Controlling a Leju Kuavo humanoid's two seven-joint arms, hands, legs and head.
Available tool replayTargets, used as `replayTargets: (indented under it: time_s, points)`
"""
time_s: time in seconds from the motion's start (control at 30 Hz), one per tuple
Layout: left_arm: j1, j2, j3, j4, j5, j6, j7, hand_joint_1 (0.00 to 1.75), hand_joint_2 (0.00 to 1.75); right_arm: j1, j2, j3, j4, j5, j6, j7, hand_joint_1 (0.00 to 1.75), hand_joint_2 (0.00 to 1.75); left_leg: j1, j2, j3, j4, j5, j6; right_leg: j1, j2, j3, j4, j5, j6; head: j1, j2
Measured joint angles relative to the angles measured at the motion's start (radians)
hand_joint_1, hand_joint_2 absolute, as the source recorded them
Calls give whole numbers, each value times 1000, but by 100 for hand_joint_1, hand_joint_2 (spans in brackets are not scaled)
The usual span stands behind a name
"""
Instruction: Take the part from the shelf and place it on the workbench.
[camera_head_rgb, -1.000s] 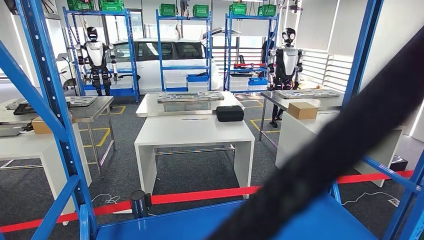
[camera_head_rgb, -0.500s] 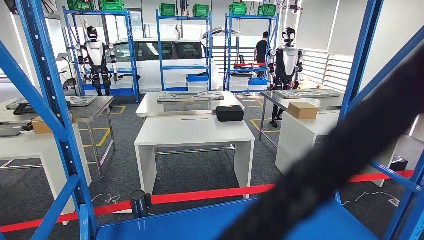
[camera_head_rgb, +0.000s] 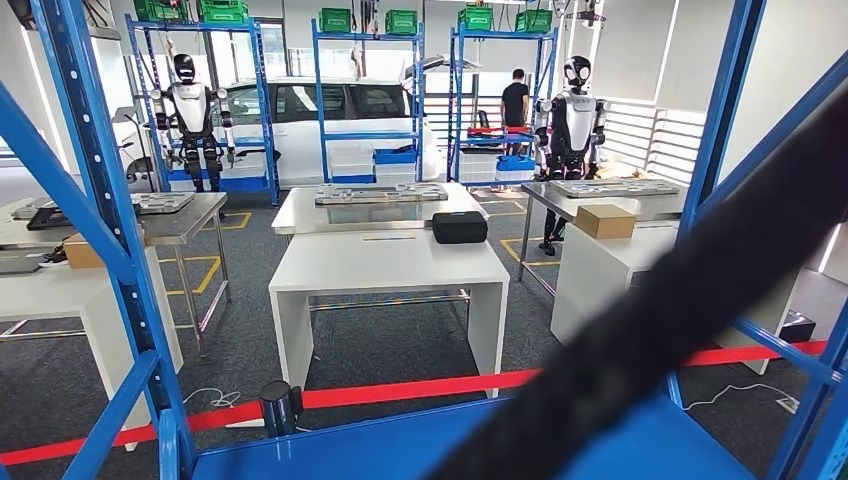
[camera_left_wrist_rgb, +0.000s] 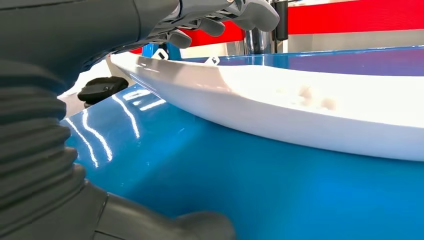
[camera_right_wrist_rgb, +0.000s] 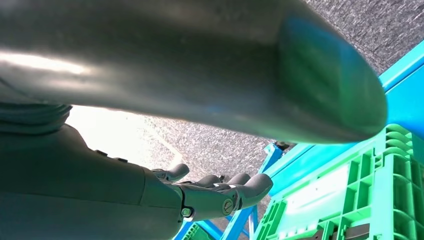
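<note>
I can read no text, label, brand, number or sign anywhere in my views; any markings on the distant shelves, bins and benches ahead of me are too small and blurred to make out.

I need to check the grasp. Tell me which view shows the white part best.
The left wrist view: the white part lies on the blue shelf, left hand over its edge. The head and right wrist views give no clear sight of it.
</note>
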Motion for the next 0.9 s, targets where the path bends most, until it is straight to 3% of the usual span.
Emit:
replayTargets:
  time_s: [0.87, 0.9]
  points:
    - [0, 3, 0, -6, 9, 0, 13, 1, 175, 0, 0, 0, 0, 18, 9, 0, 0, 0, 0, 0, 0, 0, 0, 0, 0, 0, 1, 0, 0, 0, 0, 0]
    - [0, 3, 0, -6, 9, 0, 14, 26, 175, 0, 0, 0, 0, 19, 9, 0, 0, 0, 0, 0, 0, 0, 0, 0, 0, 0, 1, 0, 0, 0, 0, 0]
